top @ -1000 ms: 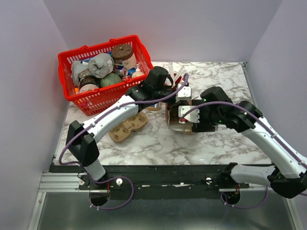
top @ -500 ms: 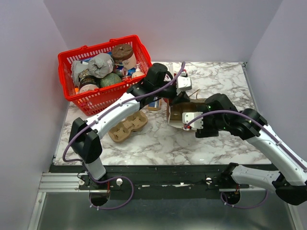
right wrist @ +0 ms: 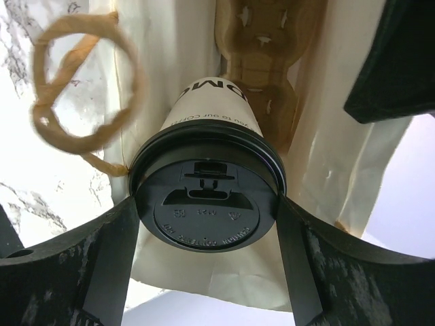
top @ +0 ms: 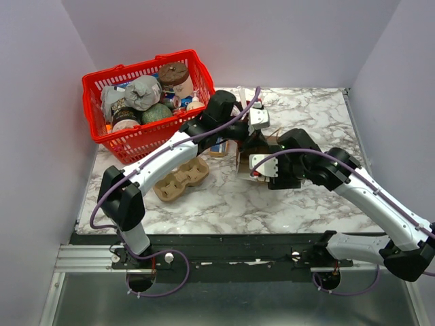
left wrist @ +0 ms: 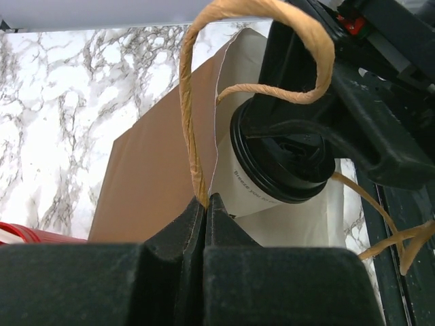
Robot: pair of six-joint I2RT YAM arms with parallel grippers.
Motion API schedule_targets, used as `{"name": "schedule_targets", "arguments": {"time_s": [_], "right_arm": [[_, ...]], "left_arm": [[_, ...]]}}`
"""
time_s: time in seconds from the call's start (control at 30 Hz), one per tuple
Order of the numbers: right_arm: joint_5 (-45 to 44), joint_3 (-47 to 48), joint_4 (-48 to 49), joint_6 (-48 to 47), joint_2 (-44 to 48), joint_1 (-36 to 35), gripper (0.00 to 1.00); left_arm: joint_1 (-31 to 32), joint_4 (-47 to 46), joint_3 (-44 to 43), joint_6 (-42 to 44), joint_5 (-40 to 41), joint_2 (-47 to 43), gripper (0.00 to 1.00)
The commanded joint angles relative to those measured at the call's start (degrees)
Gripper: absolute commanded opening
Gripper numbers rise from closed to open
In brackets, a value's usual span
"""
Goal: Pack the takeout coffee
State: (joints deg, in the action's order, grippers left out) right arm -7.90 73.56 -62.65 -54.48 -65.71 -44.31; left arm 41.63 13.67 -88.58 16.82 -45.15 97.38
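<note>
Left tool, seen from above, hangs over the far edge of the paper bag on the counter, right of the red basket, while the right tool covers the bag's mouth and hides the cup. Half a second earlier the right tool sat nearer and further right with the bag's opening exposed; it has since pushed in over it, and the left tool has scarcely shifted. From the left wrist, the jaws are pressed together on the twine handle where it meets the rim, most likely to keep the mouth propped open. The takeout coffee lies partway inside that mouth, black lid outward. From the right wrist, the right tool's fingers clamp the lid rim from both sides. A pulp cup carrier appears to lie deeper in the bag, probably the cup's intended seat, though that cannot be confirmed.
</note>
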Motion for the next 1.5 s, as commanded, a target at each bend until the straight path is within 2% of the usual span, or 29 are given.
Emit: {"name": "schedule_targets", "arguments": {"time_s": [0.0, 0.27, 0.5, 0.83, 1.0, 1.23, 1.47], "right_arm": [[-4.13, -1.49, 2.97, 1.92, 0.41, -0.25, 0.0], [-2.73, -0.7, 3.59, 3.76, 2.87, 0.28, 0.01], [-5.72, -3.24, 6.57, 2.19, 1.64, 0.37, 0.01], [-12.48, -2.19, 8.69, -0.89, -1.26, 0.46, 0.0], [-13.02, -3.07, 8.6, -3.17, -0.65, 0.46, 0.01], [-9.77, -5.44, 8.6, -4.06, -0.55, 0.46, 0.0], [-10.29, -6.58, 8.6, -4.06, -0.12, 0.46, 0.0]], "left_arm": [[-0.05, 1.88, 1.74, 1.11, -2.05, -1.41, 0.0], [-0.93, 3.29, 0.69, 1.46, -2.93, -0.88, 0.0], [-1.02, 3.82, -0.46, 0.59, -3.9, -0.35, 0.0], [-1.28, 8.21, -4.49, 0.5, -5.04, 1.32, 0.0], [-1.9, 10.67, -7.31, -1.79, -6.89, 3.6, 0.0], [-2.34, 8.92, -7.49, -4.94, -7.76, 4.39, 0.0], [-3.74, 8.48, -8.46, -6.8, -8.99, 5.8, 0.0]]}}
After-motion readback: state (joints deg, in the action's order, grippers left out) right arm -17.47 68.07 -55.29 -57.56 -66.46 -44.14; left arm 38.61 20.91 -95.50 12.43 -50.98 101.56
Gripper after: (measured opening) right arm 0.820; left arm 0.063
